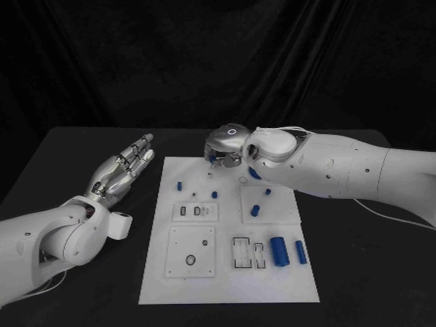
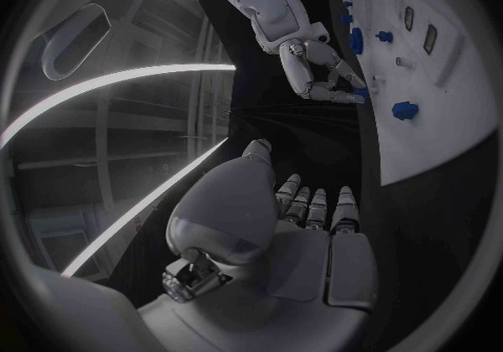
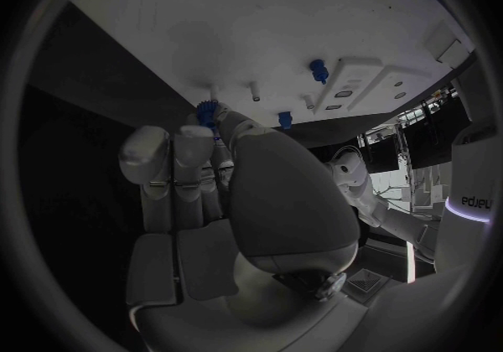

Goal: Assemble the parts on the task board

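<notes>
The head camera looks down from above on the task board and both arms. Each wrist camera sits close behind its own hand and also faces the board's far end.

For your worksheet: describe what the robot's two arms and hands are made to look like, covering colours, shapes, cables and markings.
Both arms are smooth, rounded white shells with small dark screw holes. Each ends in a silver many-fingered metal hand: the left hand has segmented fingers with pale pads, and the right hand has a domed silver back bearing a small lit ring. A thin white cable runs along the right arm near its wrist.
</notes>
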